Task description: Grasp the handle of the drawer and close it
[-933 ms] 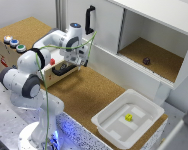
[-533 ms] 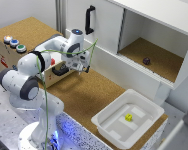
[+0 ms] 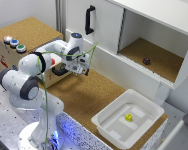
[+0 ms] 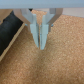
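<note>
The cork-topped wooden box stands at the exterior view's left. Its drawer faces the cork floor and is mostly hidden behind my arm. The black bar handle shows just beside my wrist. In the wrist view the handle is a dark blurred bar off to one side of the fingers. My gripper hangs over the cork floor just past the handle, toward the exterior view's right. In the wrist view the gripper has its fingers pressed together, with nothing between them.
A white cabinet with a cork floor and a small dark object stands at the back right. A white plastic tub holding a small yellow item sits at the front right. Three coloured buttons sit on the box top.
My gripper has moved slightly lower, staying in about the same spot beside the handle.
</note>
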### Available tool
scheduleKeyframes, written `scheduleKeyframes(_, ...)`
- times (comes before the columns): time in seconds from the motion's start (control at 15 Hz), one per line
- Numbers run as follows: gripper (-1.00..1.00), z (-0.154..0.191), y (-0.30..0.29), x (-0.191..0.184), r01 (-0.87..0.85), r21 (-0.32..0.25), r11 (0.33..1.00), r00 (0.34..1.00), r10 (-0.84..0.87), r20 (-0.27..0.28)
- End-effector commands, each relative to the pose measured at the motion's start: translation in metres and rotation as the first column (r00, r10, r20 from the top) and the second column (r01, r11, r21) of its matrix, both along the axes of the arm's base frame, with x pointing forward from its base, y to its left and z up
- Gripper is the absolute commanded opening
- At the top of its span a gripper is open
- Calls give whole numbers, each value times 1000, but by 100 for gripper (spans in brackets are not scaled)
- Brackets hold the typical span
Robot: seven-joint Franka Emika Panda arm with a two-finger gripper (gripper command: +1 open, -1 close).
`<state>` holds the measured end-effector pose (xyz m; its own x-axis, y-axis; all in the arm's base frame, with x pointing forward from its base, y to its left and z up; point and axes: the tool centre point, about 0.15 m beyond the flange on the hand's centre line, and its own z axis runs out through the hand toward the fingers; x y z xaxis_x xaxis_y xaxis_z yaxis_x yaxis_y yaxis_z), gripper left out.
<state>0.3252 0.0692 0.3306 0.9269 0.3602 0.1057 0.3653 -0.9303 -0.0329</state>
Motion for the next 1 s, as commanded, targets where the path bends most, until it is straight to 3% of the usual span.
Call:
scheduleKeyframes(0.0, -100, -15, 39, 22, 36, -63, 997, 998, -39, -41)
scheduleKeyframes(0.33, -100, -17, 59, 19, 132, -93, 987, 987, -140, -79)
scheduleKeyframes(0.73, -100, -16, 91, 16, 223, -21, 975, 971, -224, -82)
scheduleKeyframes(0.93, -100, -15, 107, 18, 218, -13, 976, 973, -218, -80)
